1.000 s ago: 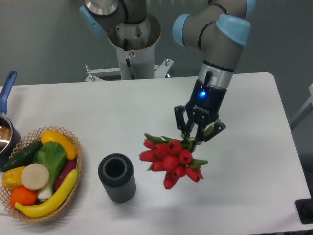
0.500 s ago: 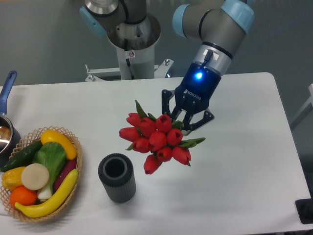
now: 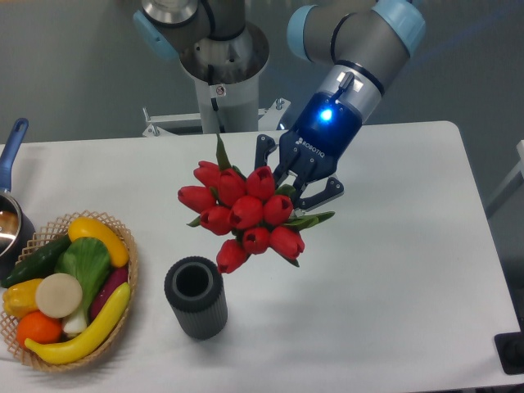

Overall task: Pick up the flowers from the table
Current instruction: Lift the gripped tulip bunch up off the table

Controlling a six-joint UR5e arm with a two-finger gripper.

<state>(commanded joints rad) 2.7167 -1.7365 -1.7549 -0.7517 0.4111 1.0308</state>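
— How many tulips in the flowers (image 3: 244, 211) at the gripper (image 3: 288, 182)?

— About ten red heads; a few overlap, so I can't be exact.

— And left of the gripper?

— One black ribbed cup (image 3: 196, 297) below it, and one basket (image 3: 129, 266) farther left.

— What's inside the basket?

— One banana (image 3: 92, 324), one cucumber (image 3: 37, 259), one orange (image 3: 38, 328), one yellow pepper (image 3: 20, 297), one leafy green with a white end (image 3: 75, 274). One pot (image 3: 10, 219) sits at the far left edge.
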